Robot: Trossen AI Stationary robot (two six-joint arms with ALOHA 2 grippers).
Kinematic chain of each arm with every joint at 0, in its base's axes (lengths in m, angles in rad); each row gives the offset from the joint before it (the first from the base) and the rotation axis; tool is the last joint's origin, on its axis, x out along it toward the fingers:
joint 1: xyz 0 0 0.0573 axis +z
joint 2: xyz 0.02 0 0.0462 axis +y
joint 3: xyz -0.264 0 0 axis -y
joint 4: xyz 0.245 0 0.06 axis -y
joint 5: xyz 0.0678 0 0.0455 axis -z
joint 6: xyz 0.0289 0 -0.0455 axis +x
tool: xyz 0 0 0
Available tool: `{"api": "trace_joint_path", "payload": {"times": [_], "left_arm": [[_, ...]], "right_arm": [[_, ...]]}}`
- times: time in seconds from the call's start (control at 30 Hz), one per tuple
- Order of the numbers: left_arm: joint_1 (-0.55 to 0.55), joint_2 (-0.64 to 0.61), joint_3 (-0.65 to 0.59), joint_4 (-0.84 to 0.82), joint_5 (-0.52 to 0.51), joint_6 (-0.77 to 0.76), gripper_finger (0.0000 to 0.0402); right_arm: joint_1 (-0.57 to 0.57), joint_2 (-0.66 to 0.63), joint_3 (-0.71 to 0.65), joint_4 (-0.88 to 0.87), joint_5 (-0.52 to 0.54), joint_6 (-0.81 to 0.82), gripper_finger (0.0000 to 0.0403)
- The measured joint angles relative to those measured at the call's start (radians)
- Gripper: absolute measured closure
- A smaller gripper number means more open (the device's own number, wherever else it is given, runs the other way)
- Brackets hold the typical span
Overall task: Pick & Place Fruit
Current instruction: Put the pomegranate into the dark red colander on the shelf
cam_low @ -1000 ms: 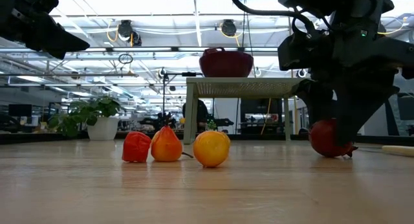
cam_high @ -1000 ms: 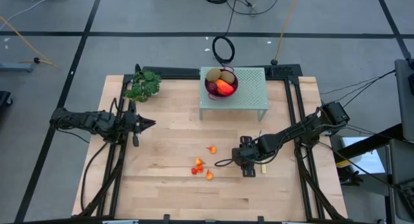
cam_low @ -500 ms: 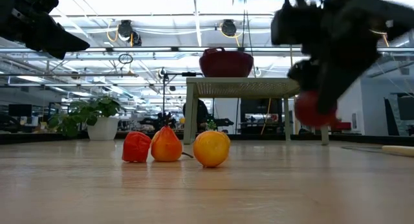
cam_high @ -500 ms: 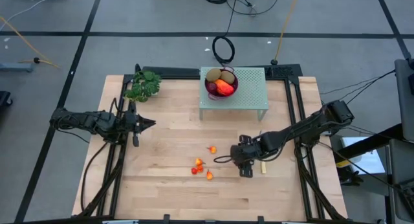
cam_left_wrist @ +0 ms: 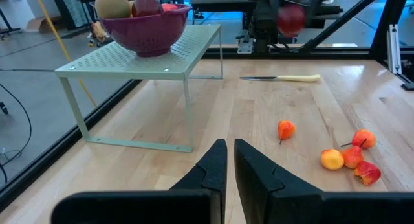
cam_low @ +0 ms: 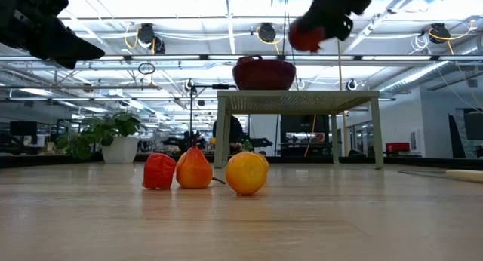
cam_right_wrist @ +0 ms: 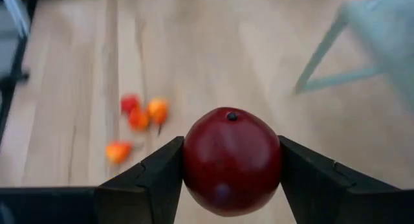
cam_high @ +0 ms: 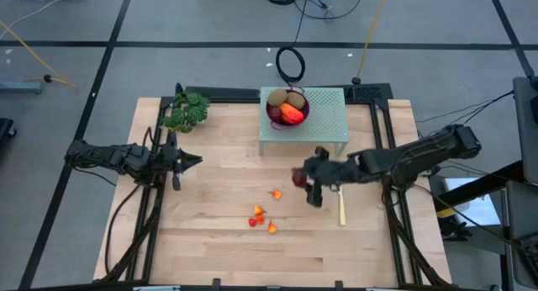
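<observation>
Dark red round smooth fruit sits clamped btwn my right gripper fingers, gripped across its widest part, in the air near the pale green perforated stand. Looks light, firm, prob slick, so moderate squeeze. Left gripper waits, fingers nearly together, holding nothing.

Low view: right gripper motion-blurred, cut off by top edge; held dark red fruit blurred. Left arm cut off at top left corner. Bowl contents hidden behind rim.
</observation>
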Motion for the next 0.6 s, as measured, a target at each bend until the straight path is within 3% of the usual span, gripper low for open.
{"api": "trace_joint_path", "payload": {"times": [0.27, 0.6], "left_arm": [[0.000, 0.000, 0.000, 0.000, 0.000, 0.000, 0.0369], [0.000, 0.000, 0.000, 0.000, 0.000, 0.000, 0.0369]], "right_arm": [[-0.176, -0.103, 0.000, 0.145, 0.000, -0.121, 0.0188], [-0.372, -0.113, 0.000, 0.301, -0.048, -0.276, 0.0182]]}}
